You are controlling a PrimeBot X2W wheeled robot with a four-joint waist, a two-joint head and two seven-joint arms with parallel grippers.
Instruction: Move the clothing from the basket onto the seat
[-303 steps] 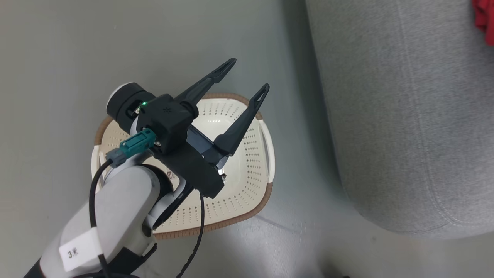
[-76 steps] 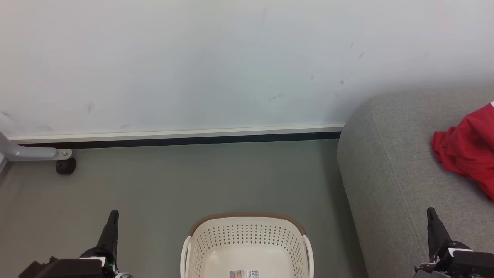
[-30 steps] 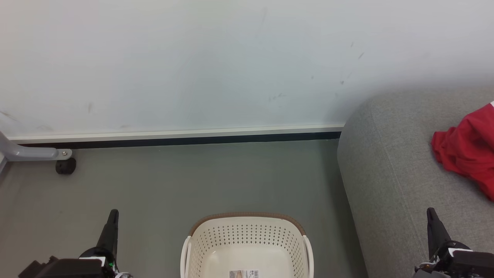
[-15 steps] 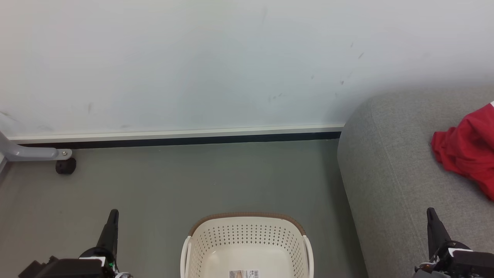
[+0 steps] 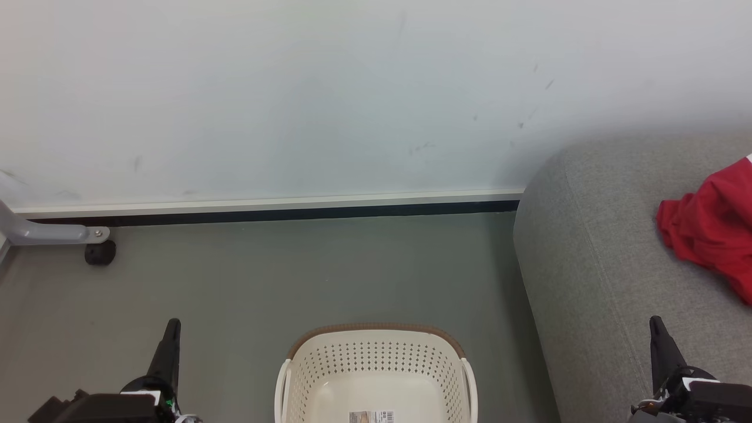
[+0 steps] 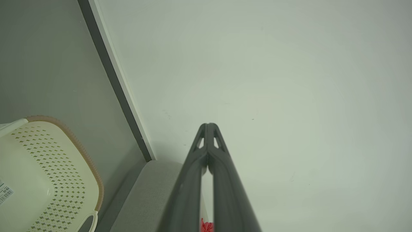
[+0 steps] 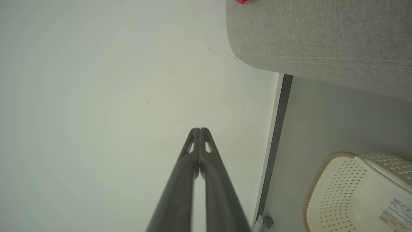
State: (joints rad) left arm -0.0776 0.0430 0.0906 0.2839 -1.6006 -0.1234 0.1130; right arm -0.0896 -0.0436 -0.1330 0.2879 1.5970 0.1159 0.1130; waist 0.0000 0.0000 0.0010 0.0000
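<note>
Red clothing (image 5: 711, 235) lies bunched on the grey sofa seat (image 5: 593, 264) at the right edge of the head view; a sliver of the clothing (image 7: 240, 1) tops the right wrist view. The cream basket (image 5: 376, 376) with its brown rim stands on the floor at bottom centre, holding nothing but a barcode sticker (image 5: 371, 416). My left gripper (image 5: 172, 324) rests at lower left, shut and holding nothing, its tips (image 6: 208, 126) pressed together. My right gripper (image 5: 655, 321) sits at lower right beside the sofa, also shut on nothing, tips (image 7: 199, 130) touching.
A pale wall (image 5: 294, 94) with a white and black baseboard (image 5: 264, 210) runs behind the grey floor. A grey metal leg with a black caster (image 5: 98, 252) stands at far left. The sofa's rounded end (image 5: 529, 247) is close to the basket's right side.
Since ten seconds ago the camera has lifted from looking straight down on the basket and my open left gripper to a forward view. Nothing has moved over the last 2.5 seconds.
</note>
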